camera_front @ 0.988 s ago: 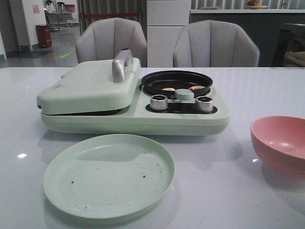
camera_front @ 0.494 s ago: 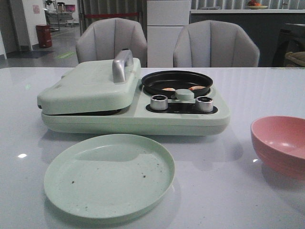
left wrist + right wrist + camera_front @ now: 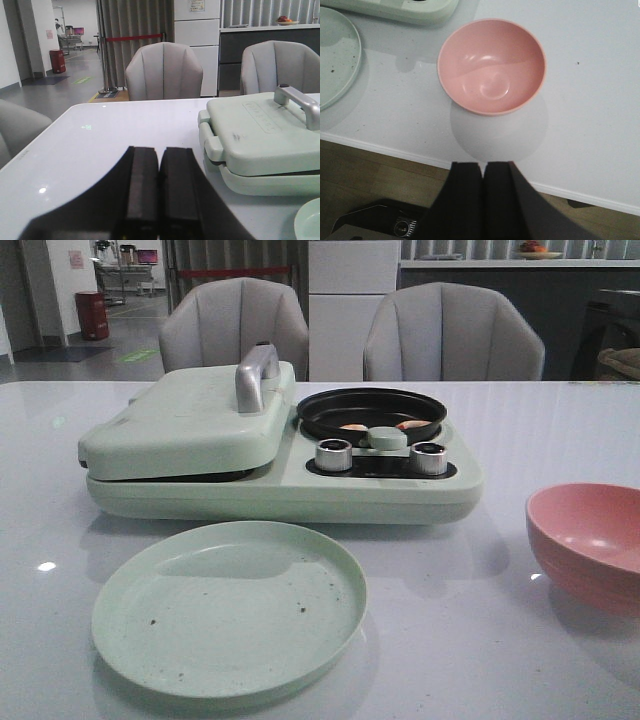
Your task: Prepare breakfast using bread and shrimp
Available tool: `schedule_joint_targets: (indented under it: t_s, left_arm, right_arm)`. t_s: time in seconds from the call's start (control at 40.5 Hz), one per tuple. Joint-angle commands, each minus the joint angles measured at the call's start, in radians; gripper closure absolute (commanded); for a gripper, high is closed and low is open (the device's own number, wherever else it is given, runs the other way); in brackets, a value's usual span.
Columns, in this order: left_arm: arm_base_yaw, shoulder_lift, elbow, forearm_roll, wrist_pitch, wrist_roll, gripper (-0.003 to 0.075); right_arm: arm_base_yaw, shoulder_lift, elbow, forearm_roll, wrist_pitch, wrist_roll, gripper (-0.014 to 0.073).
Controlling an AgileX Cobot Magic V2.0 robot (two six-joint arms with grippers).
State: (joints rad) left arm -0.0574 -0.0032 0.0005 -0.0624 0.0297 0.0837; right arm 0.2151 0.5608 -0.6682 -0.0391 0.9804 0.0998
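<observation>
White glossy table (image 3: pixel 540 430), front view. Left: left gripper (image 3: pixel 159 187), wrist view only, black fingers (image 3: pixel 142 185) pressed together, nothing between them, well above bare tabletop beside the appliance. Centre-left: pale green breakfast maker (image 3: pixel 280 480), hinged lid (image 3: pixel 190 420) down, grey metal handle (image 3: pixel 255 375) on top; bread not visible, cannot tell whether under the lid. Near edge, in front of the maker: round pale green plate (image 3: pixel 228 608), dotted with dark specks. Centre-right: black round pan (image 3: pixel 371 412) set in the maker, two orange-pink shrimp (image 3: pixel 411 425) lying inside near its front wall; two silver knobs (image 3: pixel 334 454) just in front of the pan. Right: pink bowl (image 3: pixel 590 545), upright, well apart from the maker. Right gripper (image 3: pixel 482 192), wrist view only, fingers (image 3: pixel 465 195) closed together on nothing, above the table's near edge beside the bowl. Background: two grey chairs (image 3: pixel 452 335).
</observation>
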Motion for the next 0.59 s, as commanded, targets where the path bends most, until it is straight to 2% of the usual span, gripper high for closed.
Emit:
schedule_joint_targets:
  t_s: [0.0, 0.346, 0.494, 0.568]
  left_arm:
    - [0.002, -0.023, 0.008, -0.01, -0.096, -0.004, 0.0622]
    - [0.002, -0.023, 0.008, -0.01, -0.096, -0.004, 0.0622]
    - [0.002, -0.023, 0.008, -0.01, -0.096, -0.004, 0.0622]
    - [0.002, -0.023, 0.008, -0.01, -0.096, -0.004, 0.0622]
  right_arm:
    - [-0.003, 0.0, -0.025, -0.014, -0.055, -0.001, 0.0559]
    - [-0.018, -0.044, -0.014, -0.02, -0.08, -0.011, 0.0559]
    - [-0.062, -0.155, 0.092, 0.01, -0.269, -0.134, 0.0559]
    - [-0.11, -0.222, 0.184, 0.012, -0.4, -0.147, 0.0559]
